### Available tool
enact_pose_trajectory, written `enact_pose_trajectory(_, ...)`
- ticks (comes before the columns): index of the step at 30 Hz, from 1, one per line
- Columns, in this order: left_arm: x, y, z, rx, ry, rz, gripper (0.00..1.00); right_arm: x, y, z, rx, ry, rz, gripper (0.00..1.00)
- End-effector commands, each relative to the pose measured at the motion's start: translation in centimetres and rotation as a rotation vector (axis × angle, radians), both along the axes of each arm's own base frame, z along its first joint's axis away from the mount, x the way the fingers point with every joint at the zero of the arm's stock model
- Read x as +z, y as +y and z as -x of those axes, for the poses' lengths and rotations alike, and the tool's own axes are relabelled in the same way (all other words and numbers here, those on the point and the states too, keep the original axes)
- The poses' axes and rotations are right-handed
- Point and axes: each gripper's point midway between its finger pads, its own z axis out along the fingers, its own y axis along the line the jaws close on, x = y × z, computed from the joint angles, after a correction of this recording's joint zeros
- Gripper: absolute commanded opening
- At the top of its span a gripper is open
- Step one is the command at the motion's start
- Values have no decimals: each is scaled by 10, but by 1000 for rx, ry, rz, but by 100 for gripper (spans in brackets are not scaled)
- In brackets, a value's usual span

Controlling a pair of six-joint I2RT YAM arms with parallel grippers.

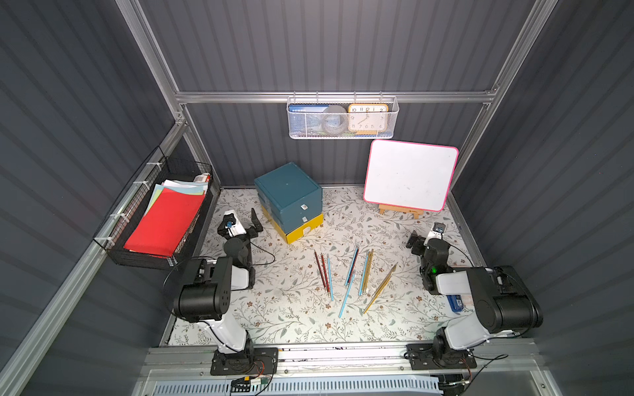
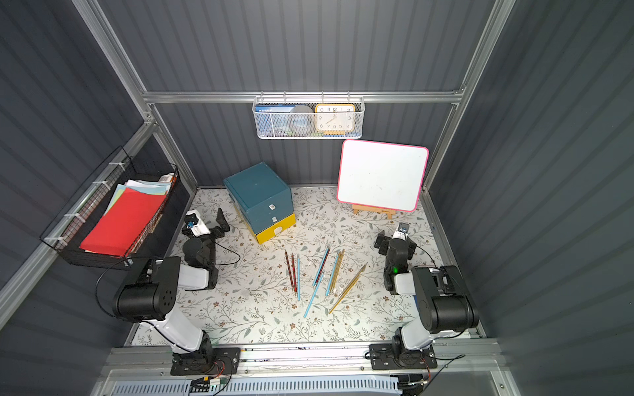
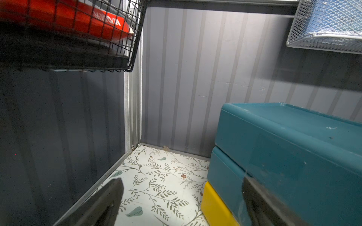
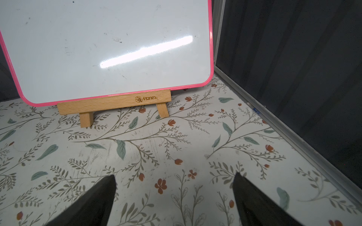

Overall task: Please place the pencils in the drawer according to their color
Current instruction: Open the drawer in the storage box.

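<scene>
1. Pencils (image 1: 350, 274) (blue, red-striped, gold) lie loose mid-table btwn the arms, in front of drawer unit (image 1: 290, 192); none inside yet.
2. Long axes run approx. front-to-back, slightly fanned.
3. Right gripper (image 4: 174, 175): jaws wide, empty, facing whiteboard (image 4: 98, 49). Gold pencils are nearest it, inward and toward the front.
4. Left gripper (image 3: 181, 180): also wide, empty, just beside drawer unit. Prob. the better arm for opening drawers.

A wooden easel (image 4: 109, 104) bears the burned-in brand "Maries", toward three o'clock on its crossbar. An orange clock (image 2: 335, 118), at three o'clock inside a white mesh basket (image 2: 271, 129), shows numerals 1 to 12.
</scene>
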Motion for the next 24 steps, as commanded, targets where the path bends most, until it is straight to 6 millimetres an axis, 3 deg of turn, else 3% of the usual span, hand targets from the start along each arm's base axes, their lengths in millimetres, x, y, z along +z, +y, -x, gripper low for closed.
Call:
enact_pose_trajectory(1,13,0,4,-2,-38,-32,100,4,-3,6,-13,-10,12,99)
enact_pose_trajectory(5,29,0,3,3,-32,-36,100,8,0,18,-3,-13,-9,99)
enact_pose_trajectory(8,40,4,0,19,-18,-23,100,11,2,16,14,-43,2,99)
enact_pose_trajectory(9,44,5,-1,28,-12,-14,100,20,5,13,35,-83,18,99)
enact_pose_trajectory(13,64,7,-6,25,9,41,100,42,12,11,72,25,21,99)
enact_pose_trajectory(15,73,7,-8,20,20,94,100,61,1,14,-40,40,-110,99)
enact_pose_trajectory(18,87,3,-2,0,9,159,100,87,3,13,-78,-6,-264,99)
enact_pose_trajectory(21,103,-3,6,-39,0,220,100,82,-5,26,-229,-22,-535,99)
enact_pose_trajectory(24,115,-13,2,-97,41,273,100,90,21,18,-77,-8,-639,99)
